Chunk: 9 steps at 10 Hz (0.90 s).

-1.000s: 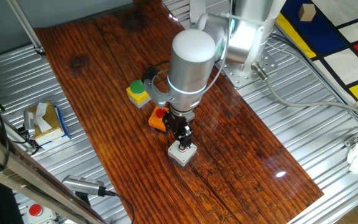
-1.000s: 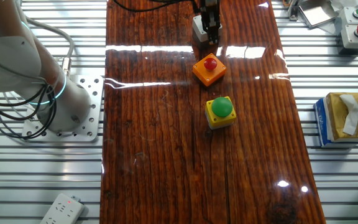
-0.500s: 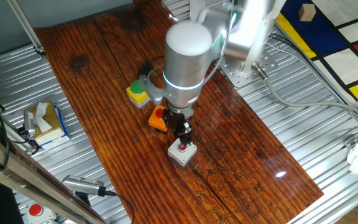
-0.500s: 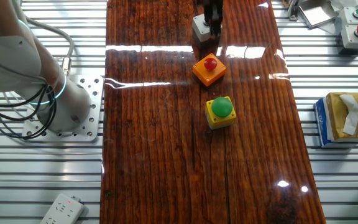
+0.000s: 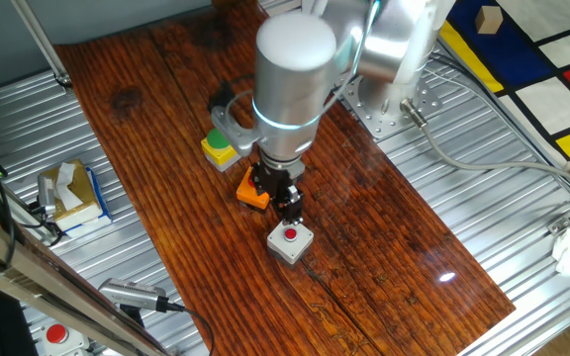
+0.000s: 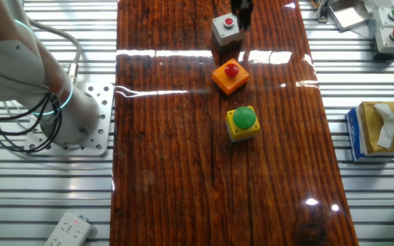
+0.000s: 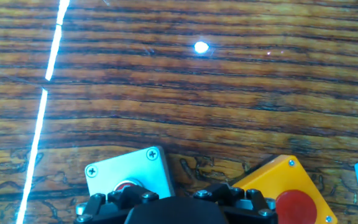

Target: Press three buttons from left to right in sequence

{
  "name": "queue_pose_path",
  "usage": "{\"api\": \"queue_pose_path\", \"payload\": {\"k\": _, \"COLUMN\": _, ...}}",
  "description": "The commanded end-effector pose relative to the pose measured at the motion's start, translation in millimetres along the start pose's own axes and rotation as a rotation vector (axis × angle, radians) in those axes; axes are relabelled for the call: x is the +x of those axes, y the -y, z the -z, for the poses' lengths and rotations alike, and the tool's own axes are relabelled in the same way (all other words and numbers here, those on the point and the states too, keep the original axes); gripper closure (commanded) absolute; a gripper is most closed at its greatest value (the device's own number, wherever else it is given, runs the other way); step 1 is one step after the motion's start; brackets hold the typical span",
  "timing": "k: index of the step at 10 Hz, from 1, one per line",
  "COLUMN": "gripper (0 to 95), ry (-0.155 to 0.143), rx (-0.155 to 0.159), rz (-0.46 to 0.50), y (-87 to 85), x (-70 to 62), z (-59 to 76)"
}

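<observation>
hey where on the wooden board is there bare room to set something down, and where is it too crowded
Bare wood lies along the board on the side of the robot's base, and past the yellow button box toward the board's near end. It is crowded in the row of yellow, orange button box and grey button box, with the hand over the grey one.

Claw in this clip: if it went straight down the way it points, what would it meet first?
Most likely the grey button box: the claw hangs just above its red cap, apart from it. Exact alignment is hard to judge.
</observation>
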<state>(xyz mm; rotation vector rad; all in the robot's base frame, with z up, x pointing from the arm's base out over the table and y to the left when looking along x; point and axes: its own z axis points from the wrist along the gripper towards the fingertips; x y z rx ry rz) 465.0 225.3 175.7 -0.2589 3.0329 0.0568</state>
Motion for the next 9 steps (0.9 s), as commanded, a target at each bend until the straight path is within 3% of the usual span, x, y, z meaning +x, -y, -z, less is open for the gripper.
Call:
{"api": "queue_pose_path", "payload": {"k": 1, "gripper": 19.0, "ry": -0.004, "rx": 0.014, "rz": -0.029, "y": -4.1, "x": -1.3, "z": 8.4}}
{"api": "queue_pose_path", "payload": {"k": 2, "gripper": 38.0, "ry": -0.002, "rx": 0.012, "rz": -0.031, "y": -5.9, "x": -2.9, "z": 11.6}}
{"api": "queue_pose_path", "payload": {"k": 3, "gripper": 38.0, "ry": -0.003, "rx": 0.013, "rz": -0.034, "y": -7.6, "x": -5.1, "z": 14.1}}
{"api": "queue_pose_path", "payload": {"k": 4, "gripper": 57.0, "ry": -0.008, "rx": 0.02, "rz": -0.032, "y": -9.2, "x": -8.1, "z": 16.1}}
{"api": "queue_pose_path", "payload": {"k": 9, "gripper": 57.0, "ry": -0.006, "rx": 0.025, "rz": -0.024, "y": -10.6, "x": -9.3, "z": 18.4}}
